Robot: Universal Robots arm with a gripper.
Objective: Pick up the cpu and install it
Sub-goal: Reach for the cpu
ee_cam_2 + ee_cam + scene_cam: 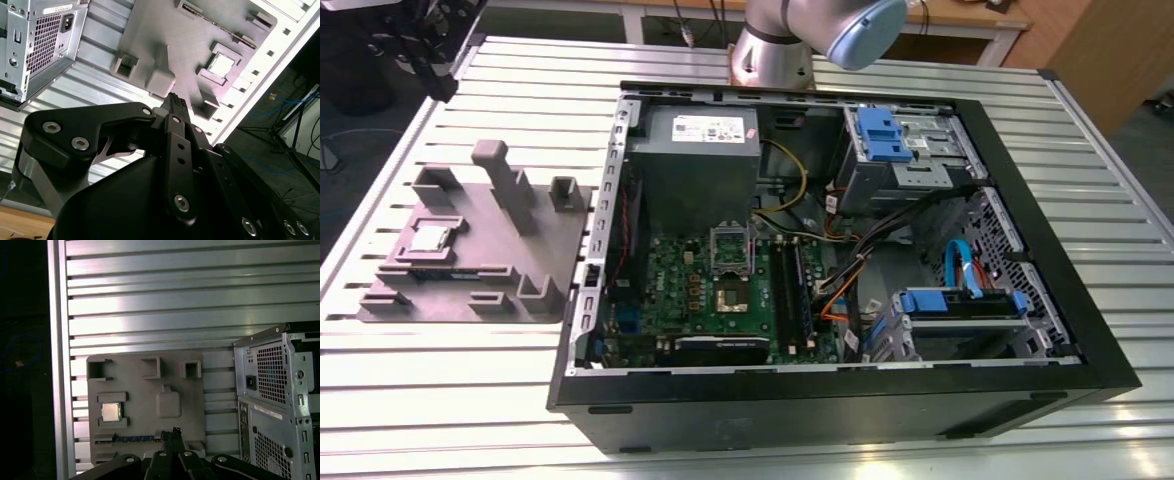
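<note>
The tool, foremost in both wrist views, has its fingers drawn together and holds nothing. The slatted metal worktop carries an open black case and, just beside it on the exterior view's left, a grey fixture. Inside the case lies a green board with a metal-framed socket. The cpu sits in a square recess of the fixture, silver top up, apart from the tool.
</note>
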